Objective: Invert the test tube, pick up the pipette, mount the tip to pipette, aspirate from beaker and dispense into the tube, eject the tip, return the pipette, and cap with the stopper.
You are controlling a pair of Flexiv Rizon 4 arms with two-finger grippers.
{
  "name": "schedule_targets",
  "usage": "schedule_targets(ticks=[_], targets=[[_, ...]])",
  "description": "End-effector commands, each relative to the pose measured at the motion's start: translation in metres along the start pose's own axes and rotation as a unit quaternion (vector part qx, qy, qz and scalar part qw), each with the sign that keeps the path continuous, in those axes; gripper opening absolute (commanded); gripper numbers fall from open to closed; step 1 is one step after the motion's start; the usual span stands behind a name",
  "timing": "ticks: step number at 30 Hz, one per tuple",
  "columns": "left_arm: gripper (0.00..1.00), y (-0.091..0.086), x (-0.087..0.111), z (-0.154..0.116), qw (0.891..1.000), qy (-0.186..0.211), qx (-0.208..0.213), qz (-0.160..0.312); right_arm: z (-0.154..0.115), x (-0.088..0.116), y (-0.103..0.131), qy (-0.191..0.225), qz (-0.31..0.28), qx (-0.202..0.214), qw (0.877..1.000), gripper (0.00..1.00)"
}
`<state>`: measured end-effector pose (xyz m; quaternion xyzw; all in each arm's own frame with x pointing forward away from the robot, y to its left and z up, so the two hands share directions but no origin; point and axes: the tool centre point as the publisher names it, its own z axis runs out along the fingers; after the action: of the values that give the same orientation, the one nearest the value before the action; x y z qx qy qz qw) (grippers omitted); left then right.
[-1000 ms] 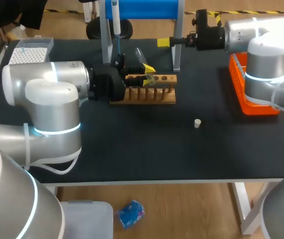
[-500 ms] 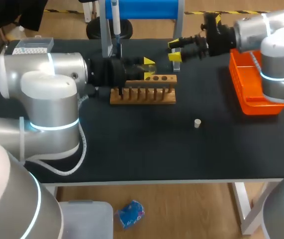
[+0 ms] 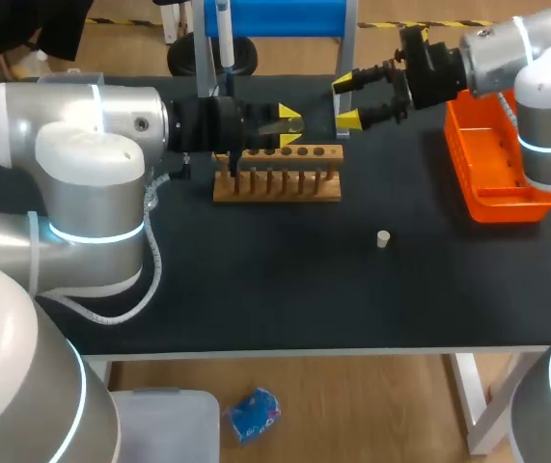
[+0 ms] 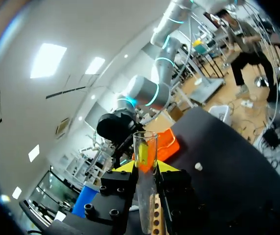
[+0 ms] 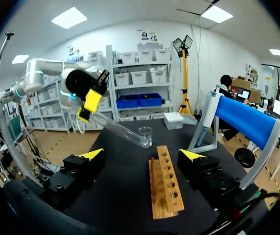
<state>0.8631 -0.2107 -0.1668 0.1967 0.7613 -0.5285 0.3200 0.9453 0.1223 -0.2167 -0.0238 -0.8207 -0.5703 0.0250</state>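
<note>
Because the test tube (image 3: pixel 273 126) has to be turned over before liquid can go into it, the left end effector (image 3: pixel 290 128) is clenched on it just above the back edge of the wooden rack (image 3: pixel 277 176). In the head view the glass lies nearly level, not upright. The right end effector (image 3: pixel 348 100) hangs released, fingers spread, just past the rack's right end. It is probably free so that it can take the pipette (image 3: pixel 224 39), which stands behind the rack's left end. The stopper (image 3: pixel 382 238) lies alone on the surface (image 3: pixel 256 280), in front of the rack and toward its right, likely set aside for the last step. An orange basket (image 3: pixel 497 164) sits well to the right of the rack.

From the left wrist, the test tube (image 4: pixel 143 186) runs out between the two yellow fingers (image 4: pixel 125 166), which touch it from both sides. Its open mouth points away from the left end effector (image 4: pixel 144 167). The rack (image 4: pixel 157 220) shows just under it, and the stopper (image 4: pixel 197 167) lies beyond.

From the right wrist, the rack (image 5: pixel 165 188) lies straight ahead, between the wide-apart fingers (image 5: pixel 83 164) of the right end effector (image 5: pixel 139 156) and untouched by them. Past the rack's far end the left end effector (image 5: pixel 88 105) holds the test tube (image 5: pixel 117 129) on a slant, with its closed end nearer the rack. I judge the turning-over step to be partway done, since the test tube is not yet seated in a hole.
</note>
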Motion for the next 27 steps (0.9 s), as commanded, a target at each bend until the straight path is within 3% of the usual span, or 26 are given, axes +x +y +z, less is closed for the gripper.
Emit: schedule_targets(ticks=[1, 4, 5, 7, 21, 27], targets=[[0.00, 0.000, -0.017, 0.008, 0.999, 0.021, 0.021, -0.042, -0.014, 0.000, -0.009, -0.001, -0.018, 0.017, 1.000, 1.00], [0.00, 0.001, -0.021, 0.016, 0.995, 0.026, 0.047, -0.085, -0.022, 0.000, -0.020, -0.014, -0.045, 0.027, 0.998, 1.00], [0.00, 0.003, -0.021, 0.019, 0.994, 0.041, 0.033, -0.100, -0.025, 0.001, -0.024, -0.015, -0.066, 0.037, 0.997, 1.00], [0.00, 0.007, -0.018, 0.025, 0.984, 0.045, 0.068, -0.158, -0.027, 0.002, -0.029, -0.018, -0.085, 0.047, 0.995, 1.00], [0.00, 0.007, -0.018, 0.025, 0.984, 0.045, 0.068, -0.158, -0.027, 0.002, -0.029, -0.018, -0.085, 0.047, 0.995, 1.00], [0.00, 0.017, -0.042, 0.022, 0.974, 0.040, 0.061, -0.213, -0.034, -0.003, -0.042, -0.023, -0.111, 0.071, 0.991, 1.00]])
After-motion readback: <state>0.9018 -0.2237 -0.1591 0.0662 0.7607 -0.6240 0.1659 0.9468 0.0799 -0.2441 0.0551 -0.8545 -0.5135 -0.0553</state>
